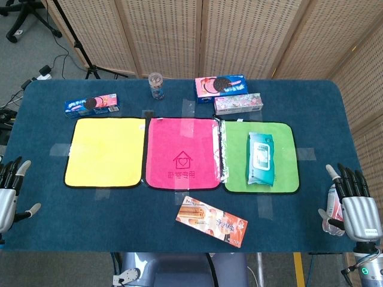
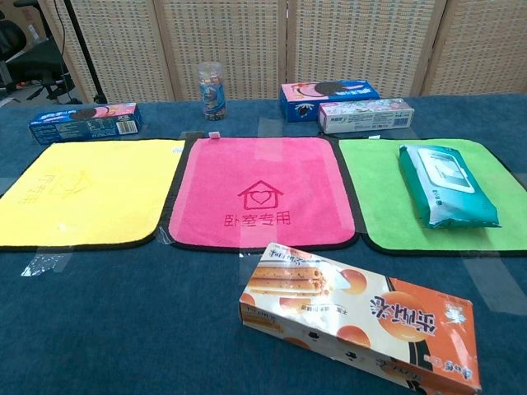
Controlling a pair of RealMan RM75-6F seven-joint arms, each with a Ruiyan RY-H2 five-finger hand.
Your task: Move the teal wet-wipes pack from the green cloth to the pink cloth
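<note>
Right now the pack (image 1: 261, 158) lies flat on the green cloth (image 1: 287, 131), untouched, at three o'clock from the pink cloth (image 1: 182, 134). Both hands rest at the desk's (image 1: 179, 239) near corners, fingers released and holding nothing: right hand (image 1: 353, 206) at five o'clock from the pack, left hand (image 1: 9, 191) far off. Probably the right hand should reach in, grasp across the pack's narrow sides, lift it past the taped seam and carry it toward nine o'clock

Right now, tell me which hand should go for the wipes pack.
The right hand. It rests open at the table's right edge, on the same side as the teal wet-wipes pack on the green cloth. The left hand sits at the far left, beyond the yellow cloth.
</note>
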